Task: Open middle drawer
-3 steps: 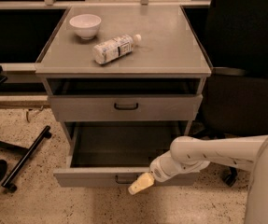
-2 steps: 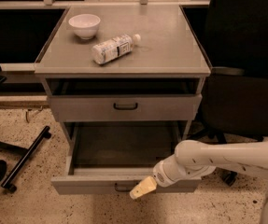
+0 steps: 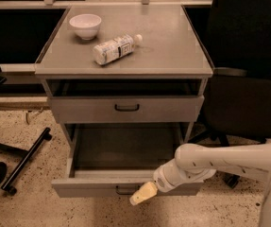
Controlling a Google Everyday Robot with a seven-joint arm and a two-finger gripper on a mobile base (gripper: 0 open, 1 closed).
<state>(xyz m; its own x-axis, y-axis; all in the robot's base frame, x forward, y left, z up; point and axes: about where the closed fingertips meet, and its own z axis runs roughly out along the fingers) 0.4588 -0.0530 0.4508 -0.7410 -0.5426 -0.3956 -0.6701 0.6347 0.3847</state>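
At the handle point(image 3: 124, 190) of the pulled-out middle drawer point(image 3: 88, 187), the hand point(image 3: 143, 193), grip unclear.

The white arm point(image 3: 229, 161) is reaching in from the view's right edge, its forearm lying nearly level. The cream gripper point(image 3: 143, 193) is pointing down and leftward, low near centre.

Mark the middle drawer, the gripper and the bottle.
middle drawer point(image 3: 88, 188), camera view, left part of its grey front panel.
gripper point(image 3: 142, 194), camera view, its pale tip, low against the pulled-out drawer's front.
bottle point(image 3: 112, 48), camera view, the label at mid-body.
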